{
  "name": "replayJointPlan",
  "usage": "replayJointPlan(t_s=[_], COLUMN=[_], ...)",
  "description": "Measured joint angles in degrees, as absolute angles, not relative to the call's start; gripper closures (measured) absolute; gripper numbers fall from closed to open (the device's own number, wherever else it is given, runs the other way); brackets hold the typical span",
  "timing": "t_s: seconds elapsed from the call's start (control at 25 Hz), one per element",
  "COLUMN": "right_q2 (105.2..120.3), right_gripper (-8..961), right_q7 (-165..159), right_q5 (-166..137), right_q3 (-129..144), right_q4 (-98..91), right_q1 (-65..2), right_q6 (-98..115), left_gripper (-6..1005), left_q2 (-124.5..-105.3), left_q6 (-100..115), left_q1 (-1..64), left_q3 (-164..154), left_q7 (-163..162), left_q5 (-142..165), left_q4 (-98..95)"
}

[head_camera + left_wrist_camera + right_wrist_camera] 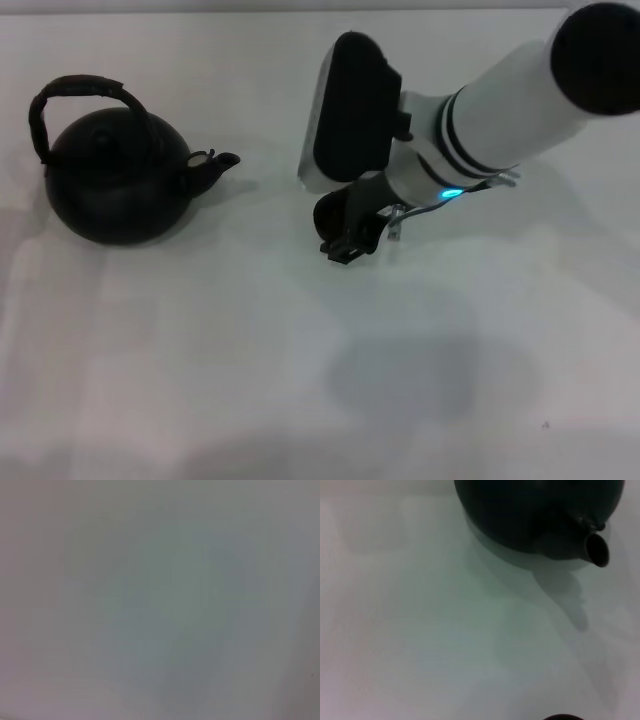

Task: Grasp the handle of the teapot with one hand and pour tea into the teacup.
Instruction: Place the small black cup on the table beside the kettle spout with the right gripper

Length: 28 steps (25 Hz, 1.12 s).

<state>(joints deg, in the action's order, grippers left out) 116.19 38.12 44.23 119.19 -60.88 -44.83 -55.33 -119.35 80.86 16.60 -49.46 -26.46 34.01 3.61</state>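
The matte black teapot (115, 185) stands at the left of the white table, its short spout (220, 165) pointing right toward my right arm. Its dark wrapped hoop handle (85, 86) arches over the lid, free of any gripper. My right gripper (345, 240) hangs low over the table's middle, well right of the spout and apart from the pot. A small round black shape (333, 213) under it looks like the teacup, mostly hidden. The right wrist view shows the teapot's lower body (535, 510), the spout (596, 550) and a dark rim (563, 717) at the edge. The left gripper is out of view.
The white tabletop (200, 350) stretches bare in front of the teapot and my right arm. The arm's white forearm (520, 95) comes in from the upper right. The left wrist view shows only a blank pale surface (160, 600).
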Motion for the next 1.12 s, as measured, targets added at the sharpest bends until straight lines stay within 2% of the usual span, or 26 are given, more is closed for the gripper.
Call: replayJointPlan(t_s=[1.12], right_q2=[116.19], right_gripper=[135], right_q7=[37.54], right_q5=[45.36], right_q3=[122.89], right_q4=[-60.29], right_q1=[-44.20], right_q6=[-52.28], left_gripper=[167], left_q2=[-119.35], left_q6=[80.84], left_q1=[16.89], left_q3=[-49.48], left_q7=[-26.45], left_q5=[34.01], left_q4=[3.87])
